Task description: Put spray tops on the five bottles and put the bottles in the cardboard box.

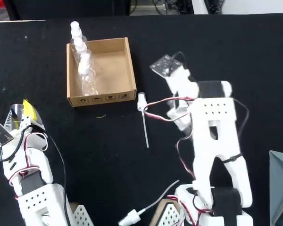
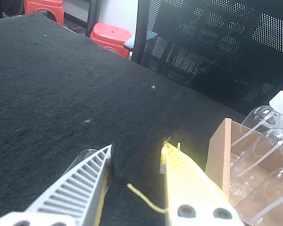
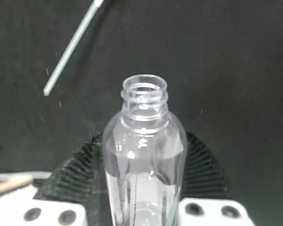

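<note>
A clear bottle (image 3: 144, 146) with an open neck and no spray top stands between the black fingers of my right gripper (image 3: 144, 141), which is shut on its body. A loose spray top (image 1: 141, 101) with a long tube (image 3: 70, 47) lies on the black table just in front of the cardboard box (image 1: 130, 70). Three capped bottles (image 1: 85, 70) lie along one wall inside the box (image 2: 218, 150). A second spray top (image 1: 131, 218) lies near the front edge. My left gripper (image 2: 137, 150) hangs open over a clear bottle on the table beside the box, holding nothing.
The right arm (image 1: 212, 122) stands to the right of the box and the loose top. The left arm (image 1: 28, 165) is at the front left. A black mesh chair (image 2: 217, 47) and red stools (image 2: 108, 35) stand beyond the table's edge.
</note>
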Robot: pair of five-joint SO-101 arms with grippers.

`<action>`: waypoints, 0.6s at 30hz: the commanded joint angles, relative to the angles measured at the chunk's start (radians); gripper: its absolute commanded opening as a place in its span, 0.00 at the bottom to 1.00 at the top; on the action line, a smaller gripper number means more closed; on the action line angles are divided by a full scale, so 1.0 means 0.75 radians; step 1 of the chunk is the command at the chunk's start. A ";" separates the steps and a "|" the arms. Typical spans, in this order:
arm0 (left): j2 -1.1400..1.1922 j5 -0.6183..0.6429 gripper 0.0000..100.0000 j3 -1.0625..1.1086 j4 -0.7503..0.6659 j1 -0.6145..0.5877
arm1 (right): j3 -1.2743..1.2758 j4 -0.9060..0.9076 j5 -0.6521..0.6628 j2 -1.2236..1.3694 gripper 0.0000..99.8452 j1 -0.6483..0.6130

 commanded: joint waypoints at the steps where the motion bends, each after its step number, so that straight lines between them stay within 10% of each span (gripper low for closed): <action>1: -0.008 -0.004 0.15 0.030 -0.027 0.015 | -0.087 -0.125 -0.110 -0.089 0.12 -0.072; 18: -0.008 -0.004 0.16 0.030 -0.027 0.017 | 0.214 -0.573 -0.366 -0.199 0.12 -0.039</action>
